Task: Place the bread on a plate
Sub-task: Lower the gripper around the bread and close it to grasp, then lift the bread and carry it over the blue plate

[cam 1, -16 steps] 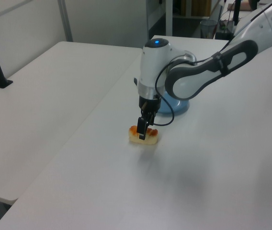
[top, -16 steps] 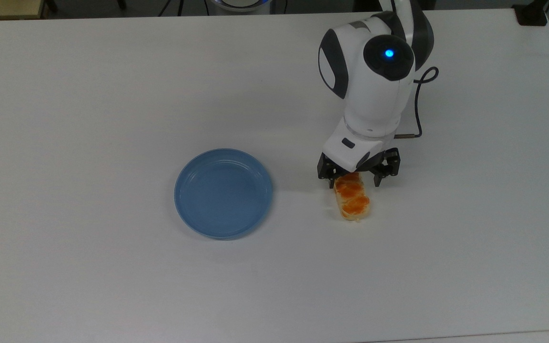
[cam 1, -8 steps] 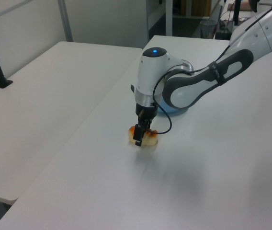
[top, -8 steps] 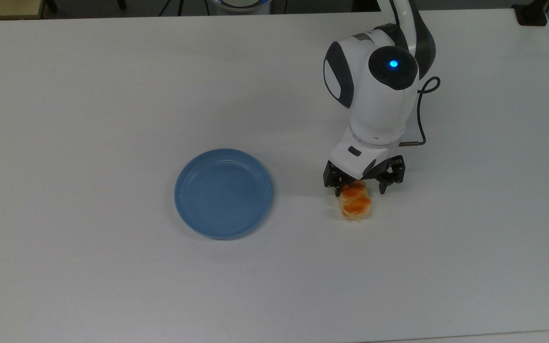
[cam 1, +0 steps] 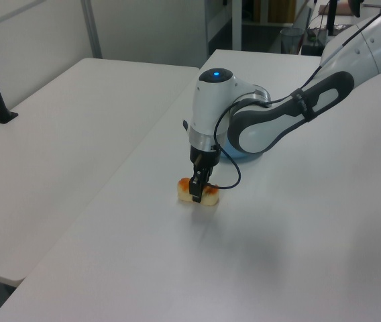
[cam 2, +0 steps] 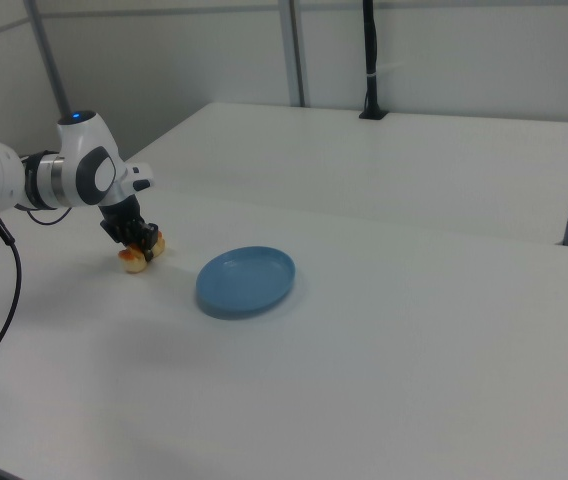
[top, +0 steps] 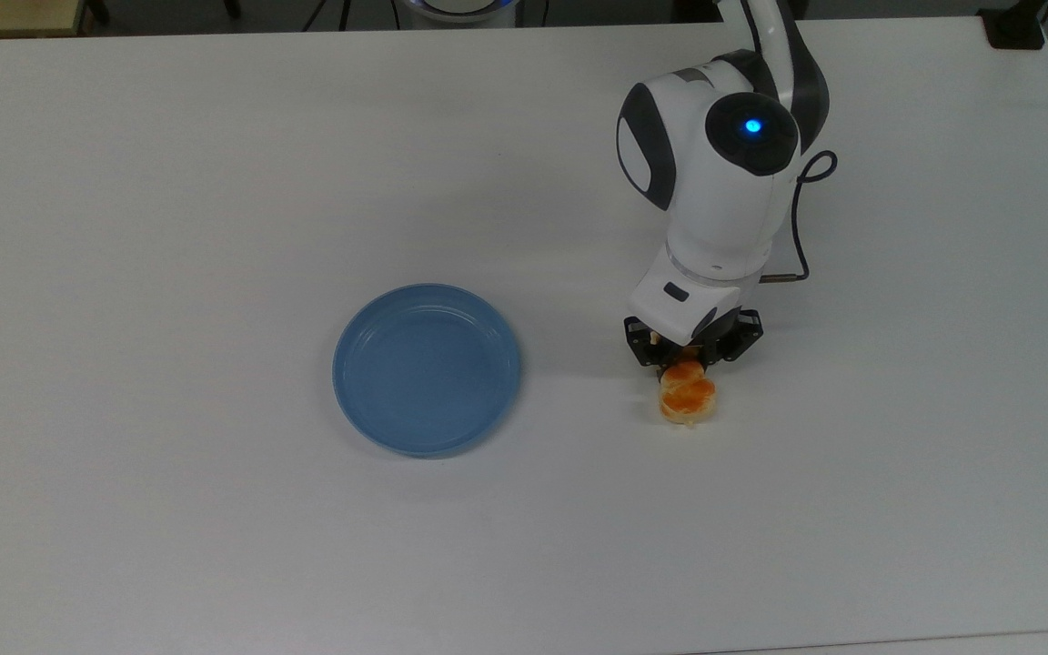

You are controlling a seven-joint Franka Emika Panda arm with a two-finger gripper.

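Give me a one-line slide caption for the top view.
Panda claw closed around the bread on the white table, empty blue plate waiting to the top view's left.

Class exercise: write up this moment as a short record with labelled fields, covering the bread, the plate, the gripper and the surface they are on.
bread: small bun with an orange-brown top, lying on the table, not on the plate
plate: round, blue, nothing on it, to the top view's left of the bread, apart from it
gripper: down over the bread's far end in the top view, fingers closed in against its sides
table: white
task state: bread gripped, not yet lifted or moved to the plate
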